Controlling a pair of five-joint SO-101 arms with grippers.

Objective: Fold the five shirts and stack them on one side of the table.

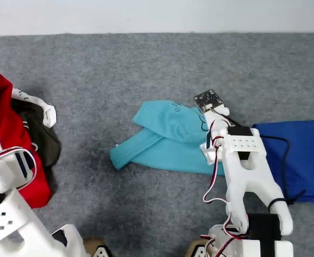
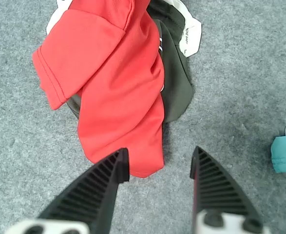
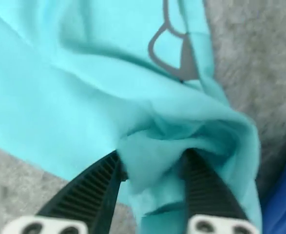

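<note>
The teal shirt (image 1: 167,139) lies crumpled near the middle of the tabletop (image 1: 146,69), one sleeve trailing out towards the left side and a pale printed outline showing on its chest. My right end effector (image 3: 150,168) is closing on a bunched fold of it at the shirt's right edge, with the cloth puckered up between the two ribbed fingers. Just beside that edge, on the right side of the tabletop, the blue shirt (image 1: 296,155) lies flat as a neat rectangle, partly under the right arm. Well apart on the left side sits a loose heap: the red shirt (image 2: 118,87) is draped on top, a dark shirt (image 2: 174,83) pokes out beneath it, and a white shirt (image 2: 191,29) shows at the far end of the pile. My left end effector (image 2: 157,165) hangs above the bare surface just off the red shirt's hem, jaws partly open and holding nothing. The tabletop is covered in rough grey carpet-like fabric, and a plain white wall (image 1: 146,16) runs along its far edge.
</note>
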